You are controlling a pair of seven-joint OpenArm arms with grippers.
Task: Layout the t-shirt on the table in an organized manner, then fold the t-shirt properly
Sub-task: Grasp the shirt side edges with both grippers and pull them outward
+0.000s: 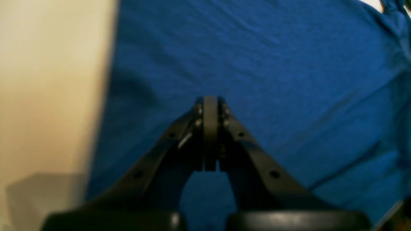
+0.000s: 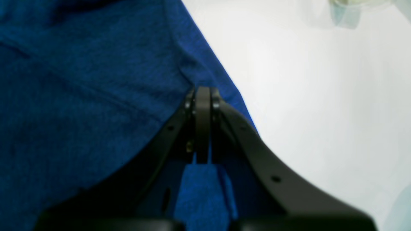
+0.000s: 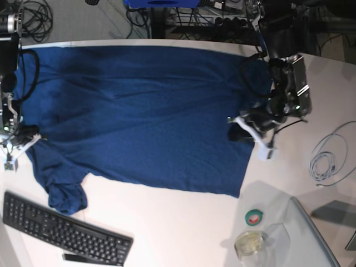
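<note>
The t-shirt (image 3: 139, 117) is spread flat across the table (image 3: 183, 222), one sleeve bunched near the keyboard (image 3: 61, 231). The left gripper (image 1: 210, 134) is pressed shut over the cloth; the right gripper (image 2: 203, 125) is closed tight at the shirt's edge

You're working in a robotics lab: beyond the left gripper (image 3: 240, 131), tangled cables (image 3: 217, 14) and equipment crowd the floor behind the white table (image 3: 183, 228), a coiled cable (image 3: 328, 161) lies beside it, and a black keyboard (image 3: 64, 233) sits below the right gripper (image 3: 25, 136).
</note>
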